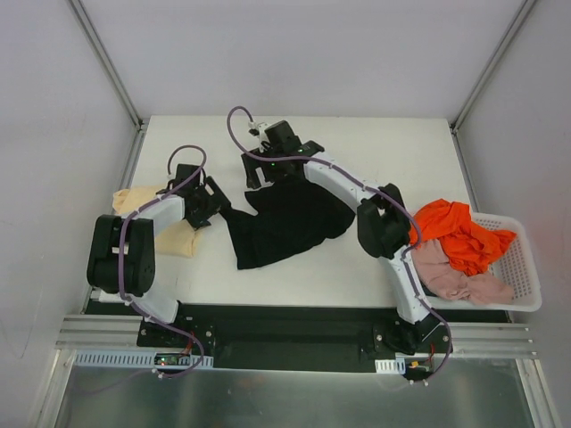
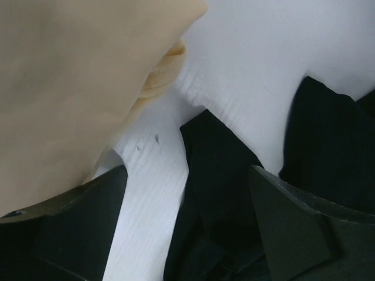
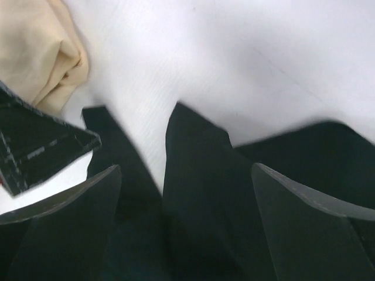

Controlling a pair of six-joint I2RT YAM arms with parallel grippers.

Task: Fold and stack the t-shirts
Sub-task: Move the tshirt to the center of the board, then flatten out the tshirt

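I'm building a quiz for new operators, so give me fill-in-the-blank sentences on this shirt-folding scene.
1. The crumpled black cloth t-shirt lies on the white ___.
2. The orange cloth shirt sits in the white plastic mesh ___.
3. The pale tan cloth shirt lies to the ___ of the black one.
4. The left gripper and right gripper both stand ___.
Missing: table; basket; left; open.

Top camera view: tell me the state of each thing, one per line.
black t-shirt, unfolded, crumpled mid-table, not gripped
tan t-shirt, folded at the table's left
basket, upright, holding two shirts
orange t-shirt, heaped in the basket
pink t-shirt, crumpled, spilling over the basket's rim
left gripper, open, above the black t-shirt's edge
right gripper, open, above the black t-shirt
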